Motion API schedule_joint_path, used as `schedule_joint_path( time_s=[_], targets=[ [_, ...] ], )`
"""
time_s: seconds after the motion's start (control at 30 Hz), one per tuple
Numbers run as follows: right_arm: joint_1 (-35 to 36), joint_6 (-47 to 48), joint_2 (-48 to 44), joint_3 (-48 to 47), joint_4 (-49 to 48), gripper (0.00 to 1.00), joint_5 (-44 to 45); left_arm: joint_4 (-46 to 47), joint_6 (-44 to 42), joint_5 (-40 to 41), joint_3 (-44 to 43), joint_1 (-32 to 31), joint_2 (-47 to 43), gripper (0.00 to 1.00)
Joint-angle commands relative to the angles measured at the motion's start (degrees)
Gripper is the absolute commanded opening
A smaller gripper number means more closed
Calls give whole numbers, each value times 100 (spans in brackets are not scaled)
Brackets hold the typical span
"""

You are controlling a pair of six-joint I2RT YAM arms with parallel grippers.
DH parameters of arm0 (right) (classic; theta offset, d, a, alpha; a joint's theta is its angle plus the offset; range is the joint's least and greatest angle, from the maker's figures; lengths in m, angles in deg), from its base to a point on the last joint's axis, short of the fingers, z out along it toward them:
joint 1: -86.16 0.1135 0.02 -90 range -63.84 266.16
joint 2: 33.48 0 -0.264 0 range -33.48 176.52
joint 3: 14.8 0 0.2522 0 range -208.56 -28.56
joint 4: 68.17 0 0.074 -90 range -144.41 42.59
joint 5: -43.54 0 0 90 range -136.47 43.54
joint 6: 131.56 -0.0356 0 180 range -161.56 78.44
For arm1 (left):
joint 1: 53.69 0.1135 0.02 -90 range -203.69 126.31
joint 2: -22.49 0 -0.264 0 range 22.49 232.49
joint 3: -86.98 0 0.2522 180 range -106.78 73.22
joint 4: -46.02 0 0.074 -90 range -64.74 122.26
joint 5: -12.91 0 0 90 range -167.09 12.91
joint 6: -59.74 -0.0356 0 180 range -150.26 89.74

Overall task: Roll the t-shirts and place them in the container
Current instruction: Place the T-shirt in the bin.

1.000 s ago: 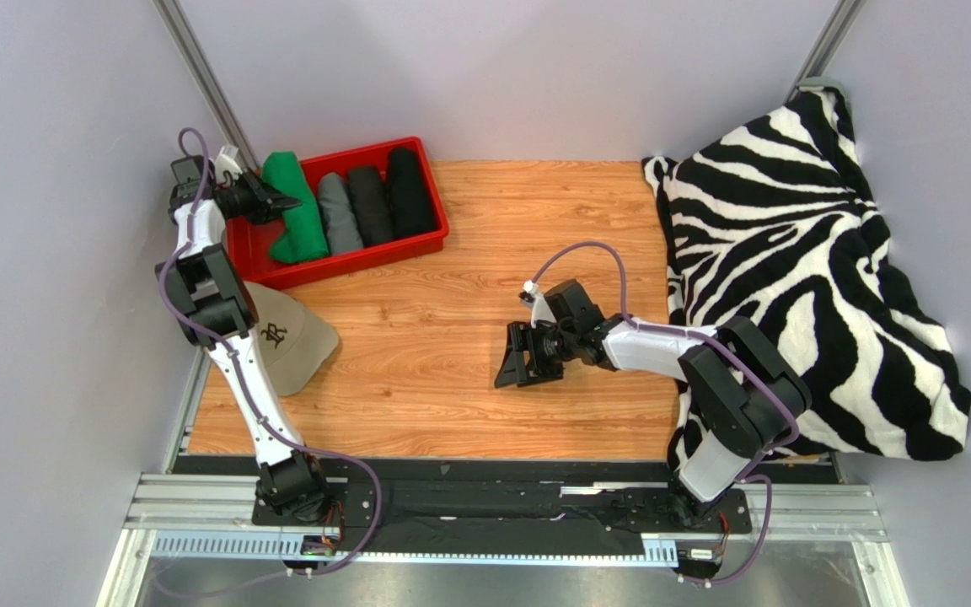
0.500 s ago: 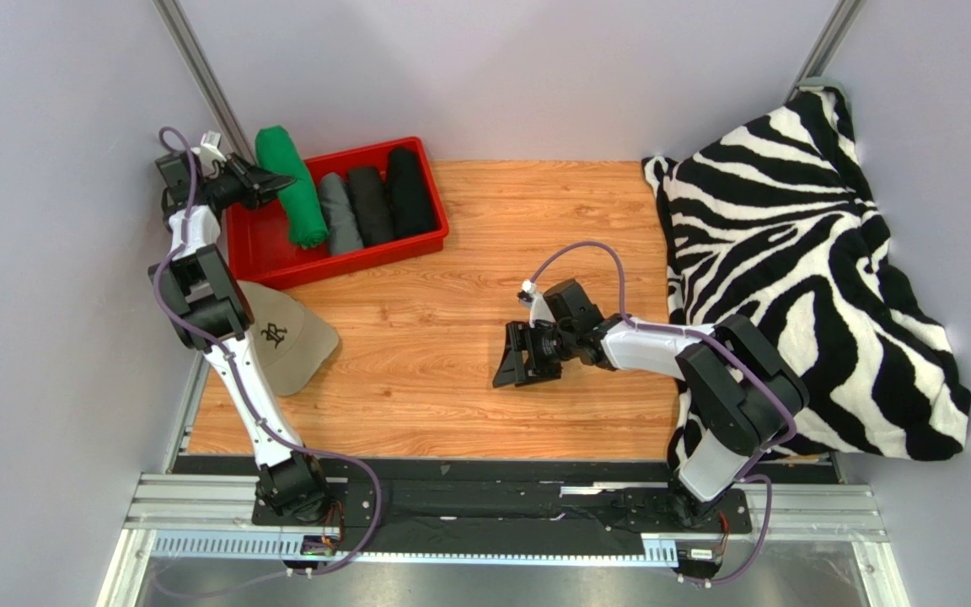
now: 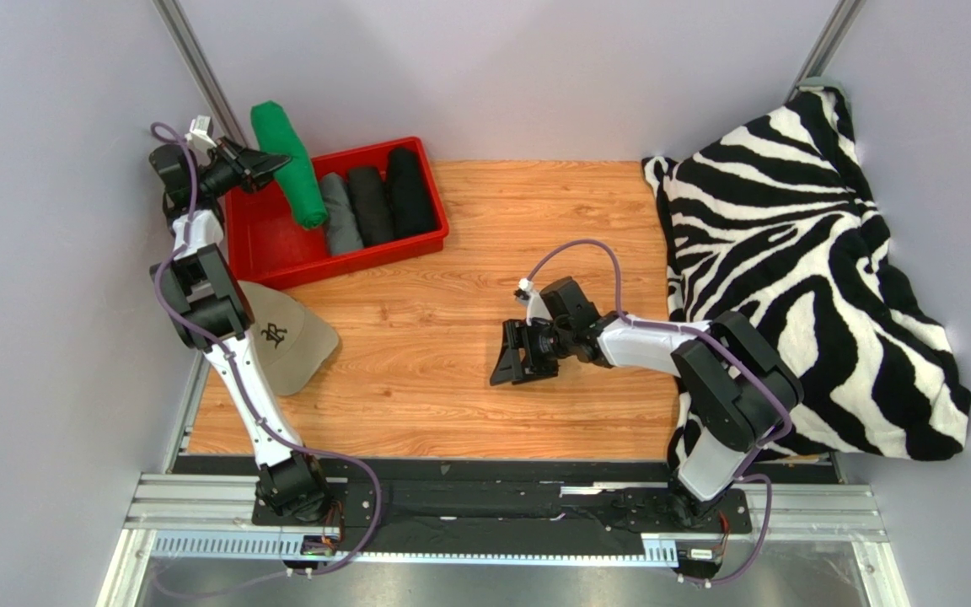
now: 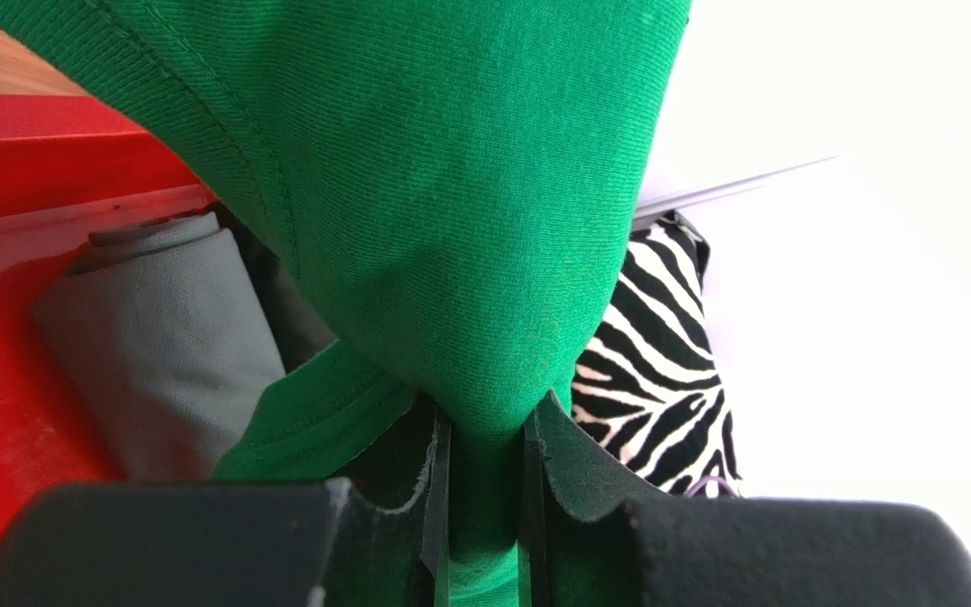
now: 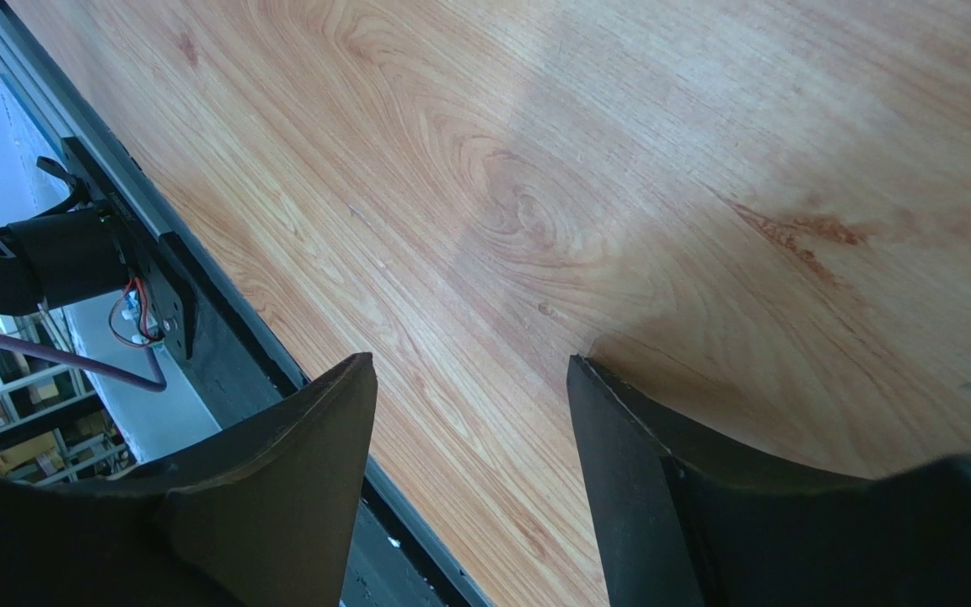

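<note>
Left hand (image 3: 254,165) pinches green t-shirt (image 3: 291,177), now lifted out and hanging above red bin (image 3: 260,247) far-left end; was lying inside. Right hand (image 3: 512,361) open, idle right of bin. Likely headed back into red bin, beside grey roll.

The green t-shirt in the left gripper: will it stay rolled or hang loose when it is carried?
Probably floppy: the green t-shirt bunches into soft folds where the left gripper pinches it. It may partly unroll, since a hemmed edge hangs loose beside the pinch. It seems light: a narrow pinch holds it up.
</note>
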Motion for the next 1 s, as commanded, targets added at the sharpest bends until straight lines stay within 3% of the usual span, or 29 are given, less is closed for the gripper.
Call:
schedule_joint_path(
  time_s=[0.0,0.4,0.6,0.8,0.97],
  targets=[
    [91,-1,208,-144,-91,64,138,678,414,-204,31,42,134,1],
    [187,-10,340,-241,-126,64,147,969,827,-441,348,59,645,0],
    [196,8,358,-259,-100,65,156,126,231,-494,243,182,768,1],
    [214,43,367,-294,-30,64,164,-1693,-983,-476,-381,340,909,1],
    [214,25,375,-294,-30,64,165,-1424,-756,-494,-242,288,681,1]
  ],
)
